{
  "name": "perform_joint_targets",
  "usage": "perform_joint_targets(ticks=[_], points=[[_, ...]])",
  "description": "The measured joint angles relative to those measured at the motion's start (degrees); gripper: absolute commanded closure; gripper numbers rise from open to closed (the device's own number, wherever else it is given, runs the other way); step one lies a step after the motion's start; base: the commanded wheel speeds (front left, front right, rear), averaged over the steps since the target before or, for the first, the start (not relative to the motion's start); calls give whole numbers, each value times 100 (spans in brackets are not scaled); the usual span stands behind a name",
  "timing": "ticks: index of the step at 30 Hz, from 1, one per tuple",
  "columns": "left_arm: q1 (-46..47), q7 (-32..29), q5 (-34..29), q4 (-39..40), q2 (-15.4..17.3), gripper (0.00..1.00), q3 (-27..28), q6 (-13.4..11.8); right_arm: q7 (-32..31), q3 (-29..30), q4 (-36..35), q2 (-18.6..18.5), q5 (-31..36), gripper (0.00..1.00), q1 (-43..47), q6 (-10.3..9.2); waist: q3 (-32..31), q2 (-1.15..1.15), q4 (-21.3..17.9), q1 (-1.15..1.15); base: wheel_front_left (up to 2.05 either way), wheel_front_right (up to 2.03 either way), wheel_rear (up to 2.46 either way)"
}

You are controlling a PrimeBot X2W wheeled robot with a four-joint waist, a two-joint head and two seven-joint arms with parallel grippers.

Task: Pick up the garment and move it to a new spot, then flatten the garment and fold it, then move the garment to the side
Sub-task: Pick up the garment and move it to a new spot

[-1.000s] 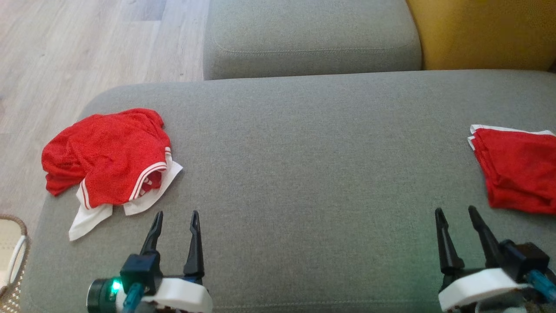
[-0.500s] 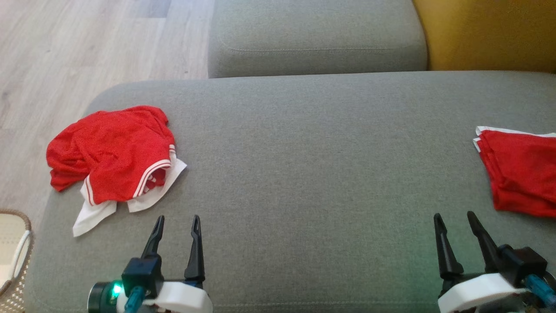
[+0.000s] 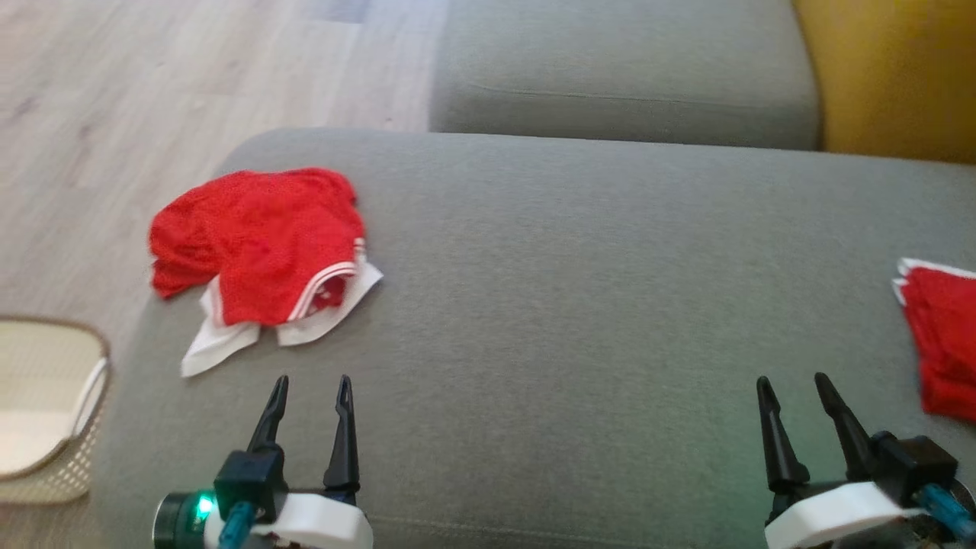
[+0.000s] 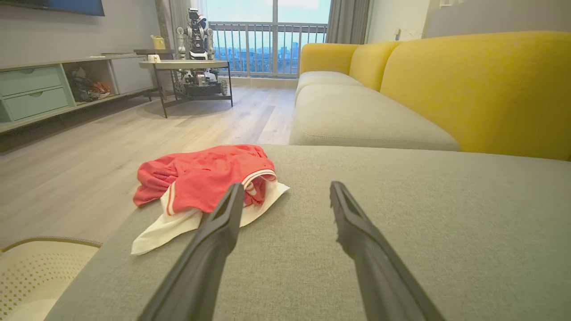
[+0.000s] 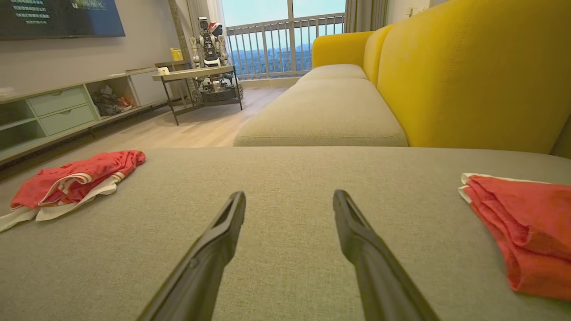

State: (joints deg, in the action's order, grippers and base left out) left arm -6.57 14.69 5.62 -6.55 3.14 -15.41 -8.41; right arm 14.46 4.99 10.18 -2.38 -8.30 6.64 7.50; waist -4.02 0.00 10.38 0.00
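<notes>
I counted two red white-trimmed mesh garments, one crumpled garment (image 3: 255, 244) and one folded garment (image 3: 945, 343); two grey fabric sofa cushions, a near cushion (image 3: 595, 305) and a far cushion (image 3: 625, 84); one cream perforated basket (image 3: 76, 467).

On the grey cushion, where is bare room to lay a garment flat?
The wide middle of the cushion is bare, between the crumpled garment on the left and the folded garment at the right edge. Both ends are crowded.
</notes>
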Motion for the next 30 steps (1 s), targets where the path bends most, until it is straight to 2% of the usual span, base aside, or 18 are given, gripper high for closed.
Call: perform_joint_targets(ticks=[15,19,30], points=[[-1,0,-1,197,2,0,34,36,0,19,-21,18,-110,0,-1,0,74,0,1358,0,0,0,0],[-5,0,0,304,3,0,103,-24,0,-82,-21,19,-79,0,-18,0,190,0,1744,0,0,0,0],[236,0,232,438,2,0,-2,-118,0,-57,-76,18,179,0,-215,0,757,0,1939,1,0,0,0]])
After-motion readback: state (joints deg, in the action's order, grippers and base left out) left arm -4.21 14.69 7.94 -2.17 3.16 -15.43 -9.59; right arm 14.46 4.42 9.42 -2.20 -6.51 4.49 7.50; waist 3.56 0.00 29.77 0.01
